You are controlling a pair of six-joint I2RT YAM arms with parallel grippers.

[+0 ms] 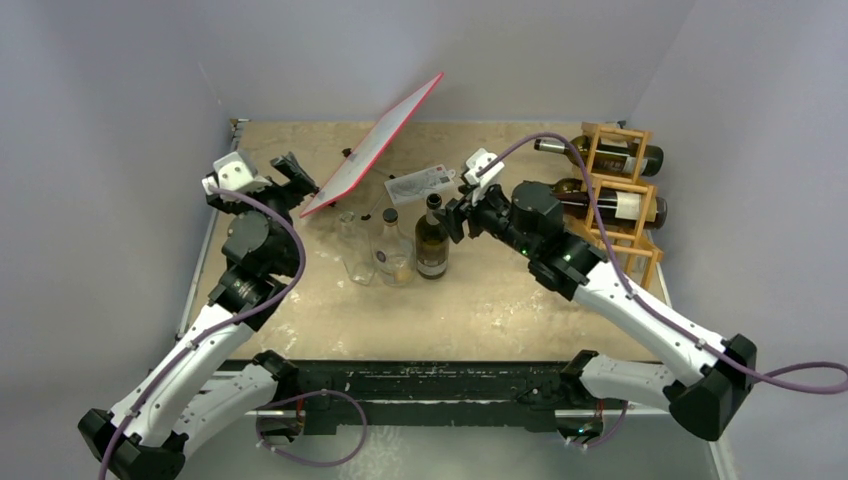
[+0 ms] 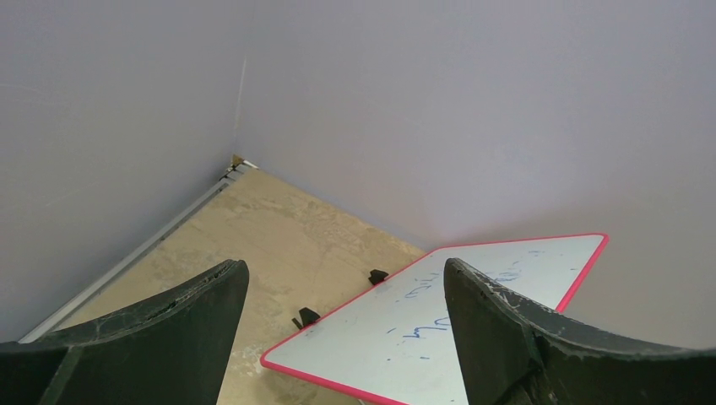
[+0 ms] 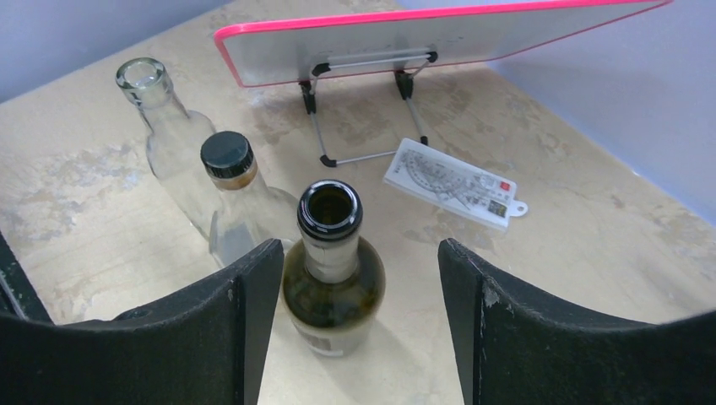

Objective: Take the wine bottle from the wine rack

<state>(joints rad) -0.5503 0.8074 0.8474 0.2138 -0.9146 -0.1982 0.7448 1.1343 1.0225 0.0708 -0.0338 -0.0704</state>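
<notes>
So here's what we're looking at. The wine bottle (image 1: 432,245), dark green and uncorked, is standing upright on the table (image 1: 500,300), well off to the left of the wine rack (image 1: 618,130). It has a label low on the body, but we can't read it from the right wrist view.

The right gripper (image 3: 359,253) sits just to the right of that bottle's neck with its claw spread. One finger is close by the shoulder and the other is clearly apart from the glass, so nothing is pinched.

On the wine rack itself we see an upper racked bottle (image 1: 600,152) and a lower racked bottle (image 1: 615,205), both lying on their sides. Both have pale labels that are too small for us to read.

Further left of the rack, just past the wine bottle, are a capped clear bottle (image 3: 228,164) and an open clear bottle (image 3: 160,118).

A red-edged whiteboard (image 3: 439,38) is propped on a wire stand beyond them. It has blue scribble on it, and we can't make out the words. A white protractor card (image 3: 452,181) lies flat near the stand; it has a red mark and its print is illegible.

The left gripper (image 2: 344,266) is furthest from the rack, up by the whiteboard. Its claw is spread with nothing between the fingers.
</notes>
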